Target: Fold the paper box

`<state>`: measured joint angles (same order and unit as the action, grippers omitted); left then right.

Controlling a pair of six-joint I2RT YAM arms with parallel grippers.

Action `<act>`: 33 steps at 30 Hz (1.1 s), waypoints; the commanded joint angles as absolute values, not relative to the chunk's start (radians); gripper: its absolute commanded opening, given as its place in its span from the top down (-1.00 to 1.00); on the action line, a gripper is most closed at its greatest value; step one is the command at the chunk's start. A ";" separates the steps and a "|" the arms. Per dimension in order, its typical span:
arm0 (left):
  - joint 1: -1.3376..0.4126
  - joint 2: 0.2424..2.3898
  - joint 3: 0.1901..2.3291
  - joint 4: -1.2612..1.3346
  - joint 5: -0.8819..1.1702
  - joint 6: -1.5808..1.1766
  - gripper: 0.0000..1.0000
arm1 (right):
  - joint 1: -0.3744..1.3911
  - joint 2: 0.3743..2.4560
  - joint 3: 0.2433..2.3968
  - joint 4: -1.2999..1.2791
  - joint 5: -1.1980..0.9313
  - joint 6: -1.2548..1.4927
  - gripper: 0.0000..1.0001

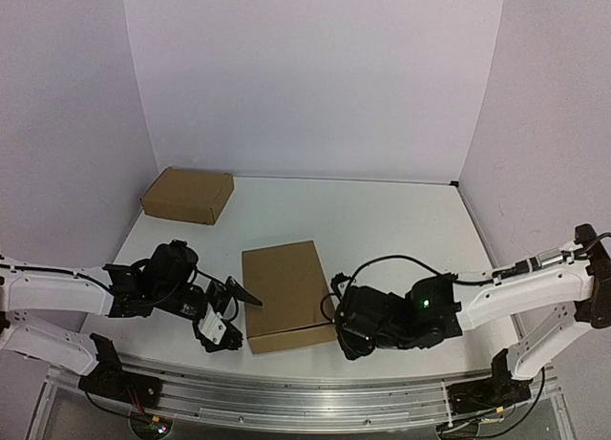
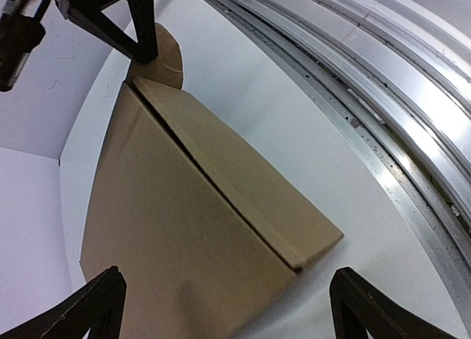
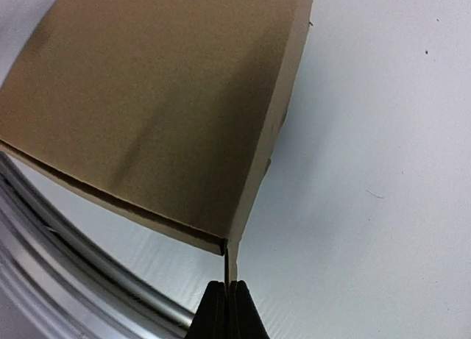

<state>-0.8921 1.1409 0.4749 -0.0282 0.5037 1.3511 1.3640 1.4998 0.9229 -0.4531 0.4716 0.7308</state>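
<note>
while the box point(image 1: 286, 292) sits closed-looking near the front edge of the worktop point(image 1: 382, 220), right between both arms, the fold's nearly done by my read. left claw point(image 1: 234, 316) gaping wide, straddling the near-left corner, looks clear of the card, prob there to steady that side. right claw point(image 3: 227, 309) shut tight, tips right at the near-right corner where a rounded flap point(image 2: 165, 59) pokes out. can't tell if it's nipping the card or just nudging it. my guess: that flap wants tucking in. other box point(image 1: 188, 194) parked far left, well apart, out of the way.
</note>
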 commanded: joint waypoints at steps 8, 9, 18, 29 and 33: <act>-0.898 1.133 0.987 -0.435 0.553 1.045 -0.99 | 1.179 1.466 1.321 -0.786 0.204 0.976 1.00; -0.903 1.153 1.021 -0.479 0.526 1.045 -0.99 | 1.170 1.480 1.354 -0.805 0.189 1.002 1.00; -0.900 1.218 1.248 -0.624 0.432 1.087 -0.99 | 1.098 1.600 1.604 -0.857 0.046 1.130 1.00; -0.484 1.157 1.187 -0.738 0.663 1.209 -0.99 | 1.000 1.624 1.600 -0.863 -0.074 1.104 1.00; -0.436 1.156 1.225 -0.744 0.702 1.301 -0.99 | 0.984 1.625 1.652 -0.864 -0.065 1.092 1.00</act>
<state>-0.4706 1.1682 1.1928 -0.7400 0.6329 1.1992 1.0027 1.6314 1.5943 -0.8877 -0.0417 1.1037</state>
